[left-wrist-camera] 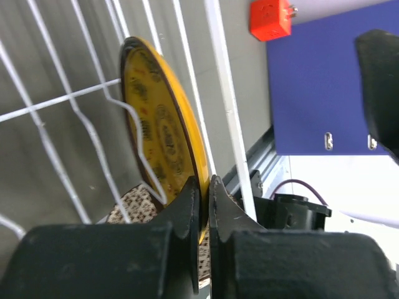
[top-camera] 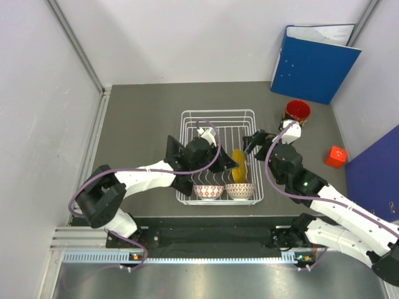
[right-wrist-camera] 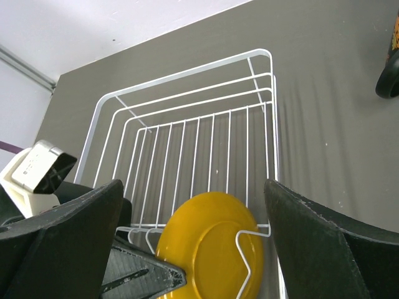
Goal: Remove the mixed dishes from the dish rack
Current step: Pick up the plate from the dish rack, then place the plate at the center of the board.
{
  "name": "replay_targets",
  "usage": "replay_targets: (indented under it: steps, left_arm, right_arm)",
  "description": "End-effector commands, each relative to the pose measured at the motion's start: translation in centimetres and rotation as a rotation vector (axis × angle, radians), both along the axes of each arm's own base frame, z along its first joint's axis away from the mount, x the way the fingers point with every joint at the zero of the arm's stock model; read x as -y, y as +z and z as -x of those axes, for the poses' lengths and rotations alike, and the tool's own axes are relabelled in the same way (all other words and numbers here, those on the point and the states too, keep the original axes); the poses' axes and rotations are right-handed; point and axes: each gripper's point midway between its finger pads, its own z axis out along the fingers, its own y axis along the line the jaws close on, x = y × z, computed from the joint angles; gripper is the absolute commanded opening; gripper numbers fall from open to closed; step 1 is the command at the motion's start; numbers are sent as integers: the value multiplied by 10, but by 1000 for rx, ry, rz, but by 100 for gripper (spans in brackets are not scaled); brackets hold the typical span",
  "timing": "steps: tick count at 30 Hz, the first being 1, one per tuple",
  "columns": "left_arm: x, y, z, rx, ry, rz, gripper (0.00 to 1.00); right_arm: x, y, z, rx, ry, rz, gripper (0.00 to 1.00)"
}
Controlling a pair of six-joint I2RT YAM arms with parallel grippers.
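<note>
The right hand (right-wrist-camera: pixel 193 187) hovers, its 2 fingers (right-wrist-camera: pixel 324 243) spread wide, over the white wire dish rack (right-wrist-camera: pixel 187 80) on the grey tabletop (right-wrist-camera: pixel 330 93). Between them is a yellow plate (right-wrist-camera: pixel 206 249), a curved prong (right-wrist-camera: pixel 244 249) crossing its face.

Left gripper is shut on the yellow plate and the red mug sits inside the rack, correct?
No: the red mug stands on the table outside the dish rack, as the top view shows. The left gripper is shut on the yellow plate.
</note>
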Motion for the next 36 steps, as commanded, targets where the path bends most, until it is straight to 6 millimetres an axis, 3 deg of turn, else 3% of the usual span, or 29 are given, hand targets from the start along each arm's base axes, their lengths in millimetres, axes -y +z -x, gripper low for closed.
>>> replay_targets:
  steps: [1,18,23,29,34,36]
  left_arm:
    - [-4,16,-8,68,12,15,0]
    - [-9,106,-14,293,-19,45,0]
    - [-23,156,-27,422,26,28,0]
    - [-36,196,-38,564,20,-79,0]
    - [-39,198,-49,631,-43,-253,0]
    - [-46,187,-56,671,-70,-378,0]
  right_arm:
    - [-6,3,2,11,18,-23,94]
    - [15,26,8,56,-29,1,94]
    - [32,66,15,122,-67,-27,95]
    - [53,116,26,197,-110,-82,95]
    - [62,138,29,186,-150,-96,93]
    - [62,135,25,153,-165,-55,93]
